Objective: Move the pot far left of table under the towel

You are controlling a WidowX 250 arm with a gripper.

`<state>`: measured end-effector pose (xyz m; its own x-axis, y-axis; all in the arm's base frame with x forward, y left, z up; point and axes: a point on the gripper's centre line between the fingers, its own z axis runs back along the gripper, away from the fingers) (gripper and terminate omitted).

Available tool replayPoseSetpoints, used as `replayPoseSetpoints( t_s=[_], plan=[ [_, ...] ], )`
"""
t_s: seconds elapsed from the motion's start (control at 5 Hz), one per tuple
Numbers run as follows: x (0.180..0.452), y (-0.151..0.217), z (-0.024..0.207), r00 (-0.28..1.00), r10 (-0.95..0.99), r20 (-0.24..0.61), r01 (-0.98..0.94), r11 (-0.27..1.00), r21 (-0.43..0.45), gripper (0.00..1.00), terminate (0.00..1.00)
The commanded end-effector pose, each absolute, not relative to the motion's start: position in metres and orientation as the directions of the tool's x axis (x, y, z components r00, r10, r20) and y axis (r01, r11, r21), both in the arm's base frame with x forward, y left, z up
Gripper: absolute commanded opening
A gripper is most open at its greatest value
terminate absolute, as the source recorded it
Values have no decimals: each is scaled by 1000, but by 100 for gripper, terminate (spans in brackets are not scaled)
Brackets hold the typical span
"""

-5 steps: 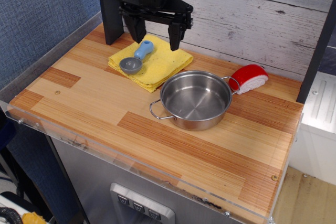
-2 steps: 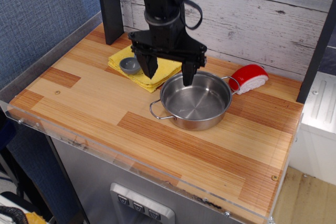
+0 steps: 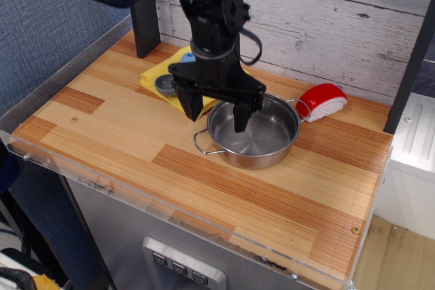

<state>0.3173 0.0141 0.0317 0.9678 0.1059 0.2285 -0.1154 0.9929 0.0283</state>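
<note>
- The gripper (image 3: 216,110) has dropped lower than a moment ago and now straddles the left rim of the pot (image 3: 255,131), jaws apart, one finger inside the bowl and one outside
- The pot has not shifted; it stands mid-table (image 3: 204,188), just beside the red-and-white sushi toy (image 3: 323,100)
- The arm hides part of the yellow towel (image 3: 158,73) and the scoop (image 3: 165,83); whether a finger touches the rim is unclear

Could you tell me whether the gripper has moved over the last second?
Yes. The gripper has come forward from above the towel and down, its open fingers now straddling the pot's near-left rim.
</note>
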Motion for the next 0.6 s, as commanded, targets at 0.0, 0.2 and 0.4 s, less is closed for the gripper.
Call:
replayPoseSetpoints(
  t_s=[0.0, 0.2, 0.4],
  plan=[
    [327, 21, 24, 967, 88, 240, -105, 993, 58, 0, 0],
    [327, 19, 25, 966, 83, 245, -103, 992, 69, 0, 0],
    [323, 22, 28, 964, 89, 251, -113, 990, 82, 0, 0]
  ],
)
